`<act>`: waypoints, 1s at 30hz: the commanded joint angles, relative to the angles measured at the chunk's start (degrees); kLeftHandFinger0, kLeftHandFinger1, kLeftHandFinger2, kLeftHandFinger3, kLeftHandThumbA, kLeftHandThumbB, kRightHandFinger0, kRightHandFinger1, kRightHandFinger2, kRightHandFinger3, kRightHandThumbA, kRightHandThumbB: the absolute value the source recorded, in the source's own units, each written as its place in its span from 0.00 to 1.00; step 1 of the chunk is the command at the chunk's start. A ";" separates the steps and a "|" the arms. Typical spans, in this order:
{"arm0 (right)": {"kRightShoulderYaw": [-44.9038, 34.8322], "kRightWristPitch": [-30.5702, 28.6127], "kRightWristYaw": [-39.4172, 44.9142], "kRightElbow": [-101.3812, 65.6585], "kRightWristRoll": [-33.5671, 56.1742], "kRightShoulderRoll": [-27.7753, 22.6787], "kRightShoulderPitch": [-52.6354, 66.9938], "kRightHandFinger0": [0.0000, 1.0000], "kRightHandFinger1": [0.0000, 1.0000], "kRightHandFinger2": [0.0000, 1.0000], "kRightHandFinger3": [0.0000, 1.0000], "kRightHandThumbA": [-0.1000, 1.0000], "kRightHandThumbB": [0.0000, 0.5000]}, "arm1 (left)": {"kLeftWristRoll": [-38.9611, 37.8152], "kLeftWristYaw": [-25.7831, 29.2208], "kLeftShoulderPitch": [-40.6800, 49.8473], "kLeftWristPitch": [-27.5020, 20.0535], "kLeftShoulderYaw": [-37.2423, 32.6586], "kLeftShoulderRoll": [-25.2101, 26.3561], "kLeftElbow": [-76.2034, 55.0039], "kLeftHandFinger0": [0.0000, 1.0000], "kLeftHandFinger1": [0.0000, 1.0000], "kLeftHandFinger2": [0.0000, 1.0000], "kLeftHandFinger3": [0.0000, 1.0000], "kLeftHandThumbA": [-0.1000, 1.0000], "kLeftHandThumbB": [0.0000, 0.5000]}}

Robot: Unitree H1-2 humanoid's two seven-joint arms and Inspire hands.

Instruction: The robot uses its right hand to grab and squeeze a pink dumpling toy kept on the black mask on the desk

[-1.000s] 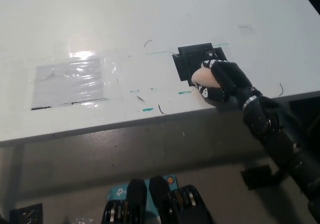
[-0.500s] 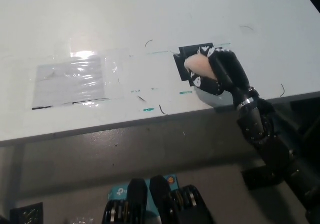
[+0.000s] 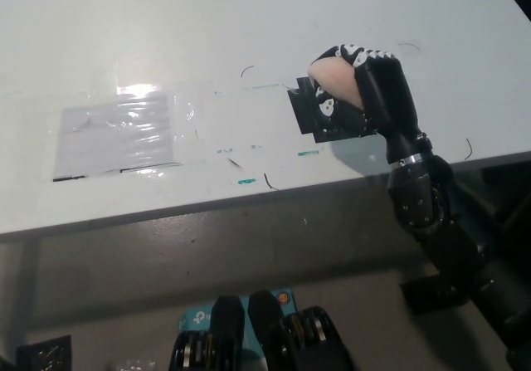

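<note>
1. The soft, pale pink dumpling toy point(image 3: 334, 77) sits inside the grasp of the robot's black right hand point(image 3: 365, 89), above the far edge of the flat black square mask point(image 3: 311, 115) on the white desk point(image 3: 249, 22); only its rounded left side shows past the fingers.
2. The black right hand is closed around the toy, fingers point(image 3: 358, 56) curled over its top and another gripping from below on the left (the white markings on the fingers stand out against the pink).
3. The toy does not touch the mask, since the hand holds it up in the air; the hand itself overlaps the mask's right part.
4. The black right forearm point(image 3: 440, 222) runs from the wrist down to the picture's bottom right, crossing the desk's near edge.
5. Short green tape marks point(image 3: 307, 152) lie on the desk just beside the mask, near its front and along its far side.
6. Thin dark scribble lines point(image 3: 267, 180) mark the desk surface around them.
7. Well to the left, apart from the mask, a clear, glossy plastic sheet point(image 3: 124, 134) lies flat on the desk, catching a bright glare.
8. The left hand is out of view.
</note>
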 commanded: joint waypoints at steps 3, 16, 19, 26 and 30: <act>1.07 -2.38 -7.01 -1.18 -1.71 -0.35 -1.74 0.00 0.00 0.27 0.25 0.00 0.43 | -0.93 -0.86 -0.43 -0.67 0.62 1.43 -0.99 0.00 0.03 0.15 0.21 0.99 1.00; 2.09 -2.38 -8.45 2.72 -1.10 -0.12 -2.29 0.00 0.00 0.29 0.22 0.00 0.47 | -0.61 -0.84 -1.11 -1.36 0.41 1.69 0.05 0.00 0.03 0.14 0.21 0.99 1.00; 2.58 -2.38 -6.34 3.67 -1.55 -0.55 -2.82 0.00 0.00 0.32 0.25 0.00 0.45 | -0.70 -0.43 -0.96 -0.70 0.52 1.53 -0.71 0.00 0.02 0.13 0.20 0.98 1.00; 11.72 -2.38 0.12 11.72 -9.20 -3.98 -6.68 0.00 0.18 0.50 0.40 0.00 0.36 | -0.49 -1.37 -1.58 -2.59 0.27 1.89 1.01 0.00 0.03 0.13 0.24 0.98 1.00; 11.58 -2.38 5.89 14.75 -6.42 -3.94 -7.18 0.00 0.12 0.41 0.69 0.00 0.02 | -0.31 0.08 -1.15 -0.72 0.38 1.52 -0.82 0.00 0.01 0.11 0.22 0.98 1.00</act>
